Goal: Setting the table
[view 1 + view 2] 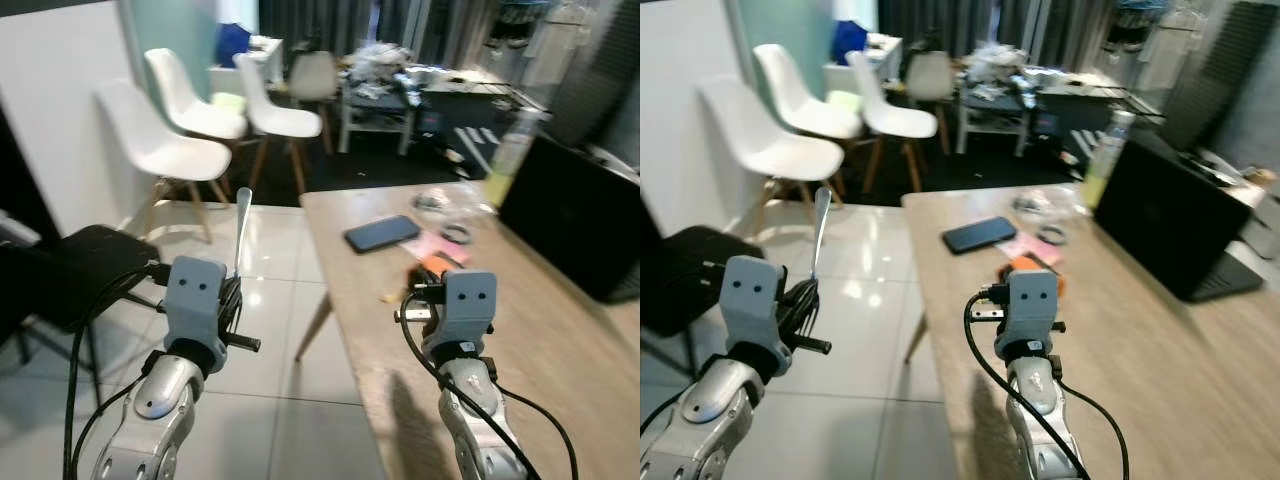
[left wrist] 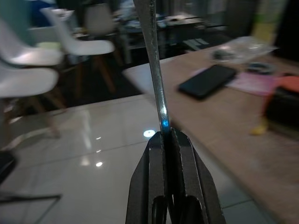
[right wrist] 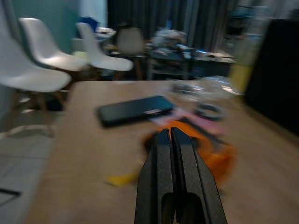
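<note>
Cutlery, a slim metal utensil handle [image 2: 156,70], stands upright out of the left hand [image 2: 167,135], clamped between its two black fingers [image 2: 149,172]; which kind of utensil it is cannot be told, since its working end is hidden in the grasp; the left hand hangs over the pale tiled floor [image 1: 270,330], off the near edge of the wooden counter [image 1: 560,340]; the right hand [image 3: 169,135] is over the counter, its fingers pressed together with nothing between them; just ahead of it lies an orange object [image 3: 212,151], blurred, with a small yellow scrap [image 3: 122,179] beside it; farther along the counter rest a dark phone [image 1: 381,233], a pink sheet [image 1: 432,246], a dark ring [image 1: 1052,235] and a crumpled clear bag [image 1: 1040,203]; a black laptop [image 1: 1160,215] stands open at the counter's right side, with a yellow-green bottle [image 1: 1103,160] by it; white chairs [image 1: 170,150] stand on the floor beyond the left hand; the head views show the utensil's rounded tip [image 1: 243,197], which the left wrist view cuts off.
</note>
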{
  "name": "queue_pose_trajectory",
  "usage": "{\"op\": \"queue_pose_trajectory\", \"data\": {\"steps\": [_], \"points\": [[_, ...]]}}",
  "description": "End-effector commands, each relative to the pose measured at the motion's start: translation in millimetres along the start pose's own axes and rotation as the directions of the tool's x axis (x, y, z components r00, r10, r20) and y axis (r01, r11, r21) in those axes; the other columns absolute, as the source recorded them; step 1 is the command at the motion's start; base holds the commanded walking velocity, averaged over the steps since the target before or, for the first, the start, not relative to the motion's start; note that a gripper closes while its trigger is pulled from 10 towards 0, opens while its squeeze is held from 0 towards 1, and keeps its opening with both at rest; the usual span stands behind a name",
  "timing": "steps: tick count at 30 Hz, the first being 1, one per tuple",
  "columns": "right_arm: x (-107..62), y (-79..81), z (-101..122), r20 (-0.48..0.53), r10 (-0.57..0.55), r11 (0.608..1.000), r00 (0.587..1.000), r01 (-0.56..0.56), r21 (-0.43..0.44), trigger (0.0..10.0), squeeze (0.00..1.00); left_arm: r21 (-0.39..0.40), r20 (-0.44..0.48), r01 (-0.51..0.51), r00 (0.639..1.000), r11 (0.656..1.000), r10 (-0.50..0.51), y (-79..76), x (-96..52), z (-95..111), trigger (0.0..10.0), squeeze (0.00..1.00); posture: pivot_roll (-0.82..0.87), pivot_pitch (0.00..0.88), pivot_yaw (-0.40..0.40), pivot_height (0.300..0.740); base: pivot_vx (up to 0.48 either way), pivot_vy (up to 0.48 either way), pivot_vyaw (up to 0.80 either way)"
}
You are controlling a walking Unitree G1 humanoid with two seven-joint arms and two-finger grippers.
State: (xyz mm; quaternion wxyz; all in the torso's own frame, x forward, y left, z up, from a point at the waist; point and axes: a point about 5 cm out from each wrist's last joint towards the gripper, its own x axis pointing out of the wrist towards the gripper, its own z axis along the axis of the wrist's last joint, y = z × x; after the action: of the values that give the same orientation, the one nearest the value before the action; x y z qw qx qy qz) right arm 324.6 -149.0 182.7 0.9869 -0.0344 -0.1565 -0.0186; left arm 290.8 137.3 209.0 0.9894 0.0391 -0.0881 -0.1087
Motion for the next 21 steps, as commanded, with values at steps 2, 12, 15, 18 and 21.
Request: {"op": "queue_pose_trajectory", "data": {"steps": [2, 12, 15, 18, 21], "points": [[-2.7, -4.0, -3.5, -0.021, -0.009, 1.0, 1.0, 0.009, -0.001, 10.0, 0.0, -0.002, -0.005, 0.003, 1.0, 1.0, -0.003, -1.0, 1.1, 1.0, 10.0, 0.0, 0.07, 0.032, 0.012, 0.74, 0.0, 0.0, -0.8], [-3.3, -4.9, -3.4, -0.031, -0.007, 1.0, 0.999, 0.007, -0.002, 10.0, 0.0, -0.003, -0.003, 0.006, 1.0, 1.0, -0.006, -3.3, 6.8, 3.1, 10.0, 0.0, 0.06, 0.036, 0.015, 0.74, 0.0, 0.0, -0.8], [-3.5, -5.1, -3.6, -0.033, -0.007, 1.0, 0.999, 0.007, -0.002, 10.0, 0.0, -0.003, -0.004, 0.008, 1.0, 1.0, -0.008, -3.8, 7.3, 3.0, 10.0, 0.0, 0.06, 0.037, 0.014, 0.74, 0.0, 0.0, -0.8], [-3.6, -4.9, -4.0, -0.035, -0.005, 1.0, 0.999, 0.005, -0.003, 10.0, 0.0, -0.003, -0.005, 0.009, 1.0, 1.0, -0.009, -3.8, 7.3, 2.8, 10.0, 0.0, 0.06, 0.037, 0.014, 0.74, 0.0, 0.0, -0.8], [-3.7, -4.7, -4.1, -0.037, -0.004, 1.0, 0.999, 0.004, -0.004, 10.0, 0.0, -0.003, -0.007, 0.01, 1.0, 1.0, -0.01, -3.9, 7.3, 2.4, 10.0, 0.0, 0.07, 0.039, 0.014, 0.74, 0.0, 0.0, -0.8]]}}
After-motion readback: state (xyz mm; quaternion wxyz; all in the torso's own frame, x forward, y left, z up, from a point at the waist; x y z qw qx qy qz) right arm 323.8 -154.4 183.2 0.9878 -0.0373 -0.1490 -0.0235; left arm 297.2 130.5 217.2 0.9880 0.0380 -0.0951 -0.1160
